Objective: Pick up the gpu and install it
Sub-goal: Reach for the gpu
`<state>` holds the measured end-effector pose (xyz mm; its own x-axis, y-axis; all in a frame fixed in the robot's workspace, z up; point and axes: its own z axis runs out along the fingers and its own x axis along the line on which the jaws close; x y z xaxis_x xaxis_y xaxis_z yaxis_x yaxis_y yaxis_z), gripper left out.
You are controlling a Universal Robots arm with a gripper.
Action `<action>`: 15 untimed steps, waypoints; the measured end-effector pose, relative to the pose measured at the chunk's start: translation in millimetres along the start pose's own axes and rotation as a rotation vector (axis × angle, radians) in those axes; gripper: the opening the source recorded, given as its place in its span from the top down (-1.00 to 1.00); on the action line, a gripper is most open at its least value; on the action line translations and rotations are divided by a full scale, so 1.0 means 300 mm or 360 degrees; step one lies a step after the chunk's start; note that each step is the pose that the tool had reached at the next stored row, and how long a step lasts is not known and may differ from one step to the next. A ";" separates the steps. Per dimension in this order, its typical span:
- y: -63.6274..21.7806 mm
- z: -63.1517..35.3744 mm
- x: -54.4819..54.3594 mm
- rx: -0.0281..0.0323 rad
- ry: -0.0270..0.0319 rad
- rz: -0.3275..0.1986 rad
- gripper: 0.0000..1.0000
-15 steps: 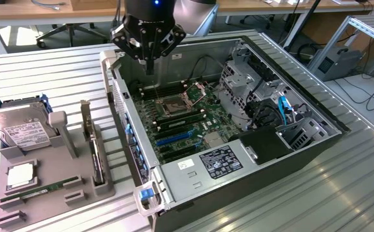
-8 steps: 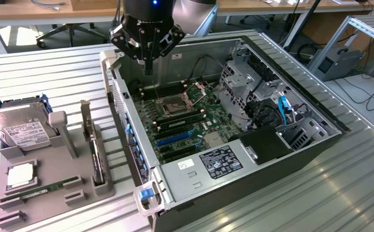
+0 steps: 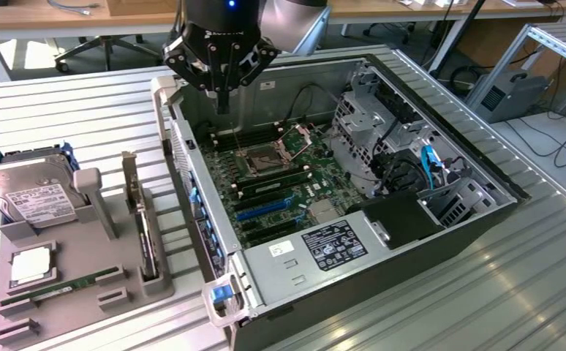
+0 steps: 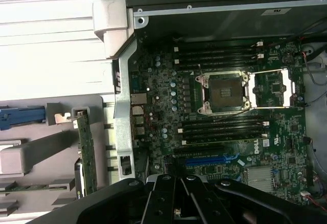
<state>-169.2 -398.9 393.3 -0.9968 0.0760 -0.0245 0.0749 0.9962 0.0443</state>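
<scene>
Near, at the exterior view's left, the gpu (image 3: 142, 227) stands on edge in a slot of the grey holder (image 3: 93, 252), just beside the open case (image 3: 381, 278). We judge it light, stiff and fragile, best pinched across its thin upper edge, clear of the components. Farther off, the gripper (image 3: 222, 99) hangs clenched and empty over the case's far left corner

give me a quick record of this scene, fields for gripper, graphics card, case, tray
gripper: shut, holding nothing, hovering above the open computer case
graphics card: standing on edge in the tray, untouched, apart from the gripper
computer case: lying on its side, cover off, circuit board exposed
tray: on the exterior view's left of the case; also holds a hard drive and a memory stick
</scene>
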 end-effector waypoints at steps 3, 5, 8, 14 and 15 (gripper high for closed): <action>0.000 0.000 0.004 0.00000 0.00000 0.0000 0.79; 0.000 0.000 0.006 0.00000 0.00000 0.0000 0.79; -0.001 0.000 0.010 -0.00001 0.00000 0.0000 0.79; -0.001 0.000 0.017 0.00000 0.00000 0.0000 0.79; -0.001 0.000 0.019 0.00000 0.00000 0.0000 0.79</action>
<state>-174.8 -398.9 393.3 -0.9968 0.0760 -0.0245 0.0749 0.9962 0.0444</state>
